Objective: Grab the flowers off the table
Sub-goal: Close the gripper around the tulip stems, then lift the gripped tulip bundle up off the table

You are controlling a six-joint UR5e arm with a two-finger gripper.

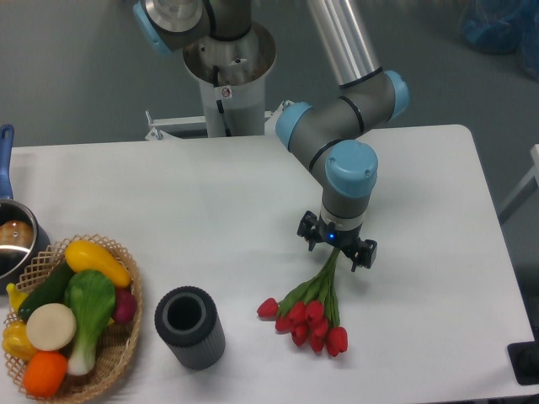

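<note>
The flowers point(310, 318) are a bunch of red tulip buds with green leaves, lying on the white table point(210, 202) at the front right of centre. Their green stems point(330, 271) run up and to the right, under my gripper point(336, 251). The gripper points straight down over the stem ends. Its fingers are visible beneath the wrist and wide open, not closed on the stems. The buds appear to rest on the tabletop.
A dark grey cylindrical cup point(189, 326) stands upright left of the flowers. A wicker basket point(118, 353) of toy vegetables sits at the front left corner. A pot with a blue handle point(10, 236) is at the left edge. The arm's base column point(227, 80) stands behind the table.
</note>
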